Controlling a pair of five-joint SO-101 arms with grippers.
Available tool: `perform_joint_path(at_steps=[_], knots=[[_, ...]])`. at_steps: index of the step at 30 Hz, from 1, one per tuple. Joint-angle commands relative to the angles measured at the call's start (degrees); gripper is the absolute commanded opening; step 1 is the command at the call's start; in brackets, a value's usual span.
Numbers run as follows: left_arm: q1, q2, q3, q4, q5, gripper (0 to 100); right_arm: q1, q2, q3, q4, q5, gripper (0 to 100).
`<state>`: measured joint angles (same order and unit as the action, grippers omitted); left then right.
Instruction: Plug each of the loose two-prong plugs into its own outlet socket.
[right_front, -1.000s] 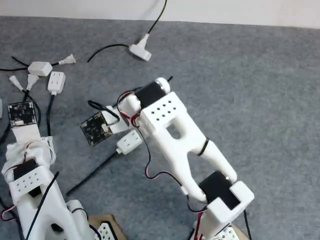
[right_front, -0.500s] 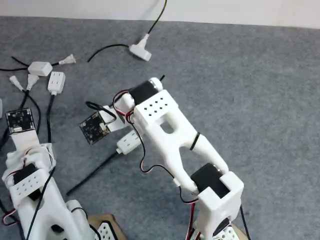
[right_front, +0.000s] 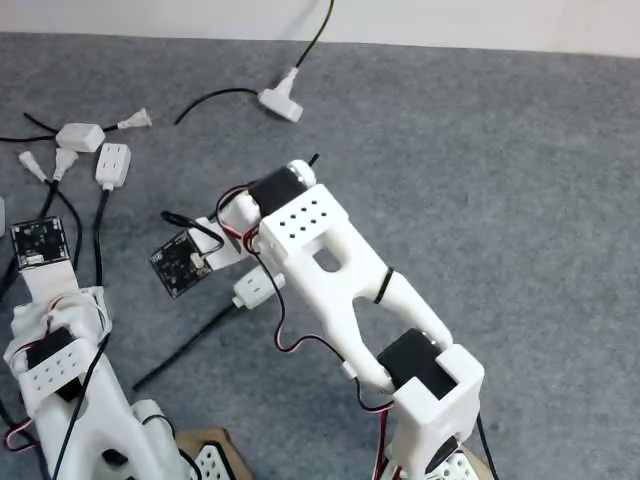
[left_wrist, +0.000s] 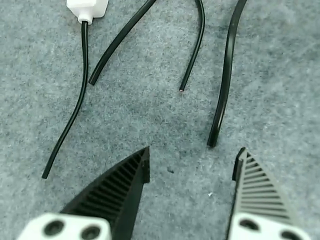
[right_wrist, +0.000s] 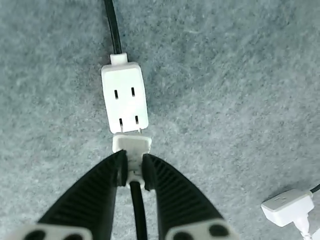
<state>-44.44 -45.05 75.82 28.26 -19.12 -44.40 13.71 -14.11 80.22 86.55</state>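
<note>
In the right wrist view my right gripper (right_wrist: 131, 167) is shut on a white two-prong plug (right_wrist: 131, 144) with a black cord. Its prongs point down at the end slots of a white outlet block (right_wrist: 125, 97) lying flat on the grey carpet, opposite the block's own black cable. In the high view that outlet block (right_front: 252, 289) lies half under the right arm (right_front: 330, 270). My left gripper (left_wrist: 192, 160) hangs open over bare carpet and loose black cable ends (left_wrist: 220, 100). A white plug (left_wrist: 87, 7) lies farther off.
More white pieces lie at the carpet's far left: an outlet block (right_front: 113, 163), an adapter (right_front: 80, 136) and small plugs (right_front: 135, 121). A flat plug (right_front: 280, 103) on a black cord lies at the back. Another white plug (right_wrist: 287, 207) rests near the right gripper.
The right arm has shifted a little to the left and away from its base, carrying the plug towards the outlet block. The left arm has drawn back slightly.
</note>
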Motion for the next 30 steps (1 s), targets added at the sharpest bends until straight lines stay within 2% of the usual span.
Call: perform_joint_path(at_steps=[1,10,30], knots=[[-1.5,-0.5,-0.3,0.0,-0.5,27,-0.8,-0.5,-2.6,-0.9,-0.7,0.9],[-2.2,-0.8,-0.3,0.0,-0.4,27,-0.8,3.7,-3.1,-1.0,-0.8,0.9],[-2.2,-0.8,-0.3,0.1,-0.4,27,-0.7,3.3,-2.7,-3.4,-0.8,0.9]])
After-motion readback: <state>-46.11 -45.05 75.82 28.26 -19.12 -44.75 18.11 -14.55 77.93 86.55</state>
